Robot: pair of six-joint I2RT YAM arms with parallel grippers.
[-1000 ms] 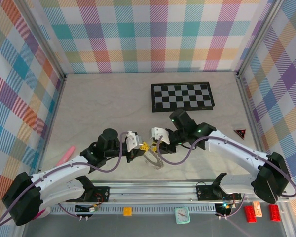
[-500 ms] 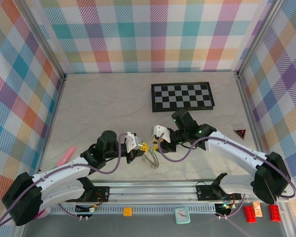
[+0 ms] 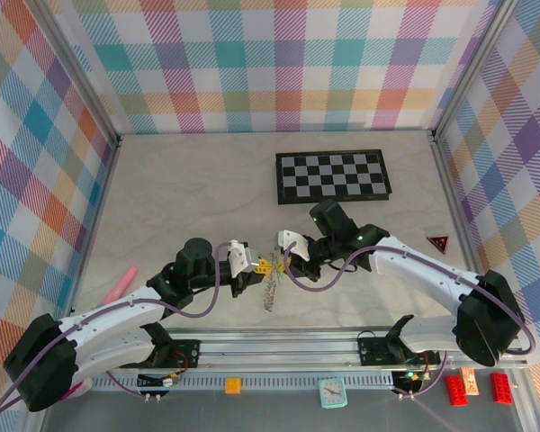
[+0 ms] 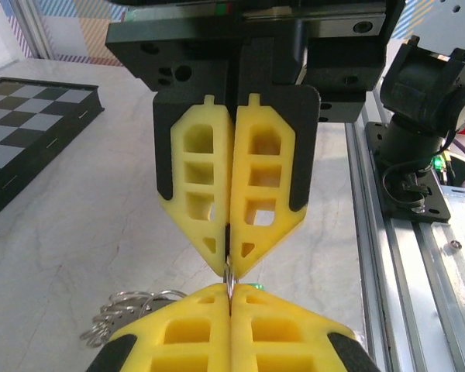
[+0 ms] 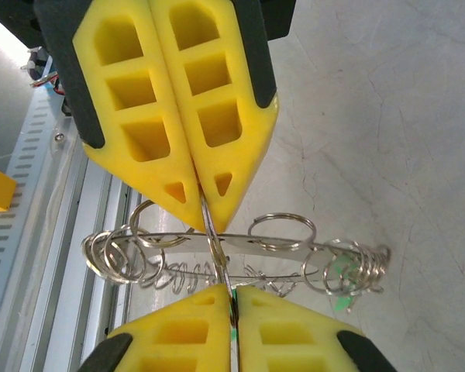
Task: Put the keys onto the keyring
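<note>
Since 1 second back the keyring (image 3: 270, 294) had swung edge-on, and I held the left gripper (image 3: 263, 267) and right gripper (image 3: 285, 261) pinched shut on it, steadying it for threading.

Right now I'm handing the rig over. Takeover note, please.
Left fingers: shut on the band of the keyring, which hangs edge-on.
Right fingers: shut on a thin metal strip running up to the ring, tip to tip with the left. Key or loop, can't tell.
Keys: green specks among the small loops and at the gripper tips.
Done: nothing confirmed threaded.
To do: confirm both keys are on, then release.
</note>
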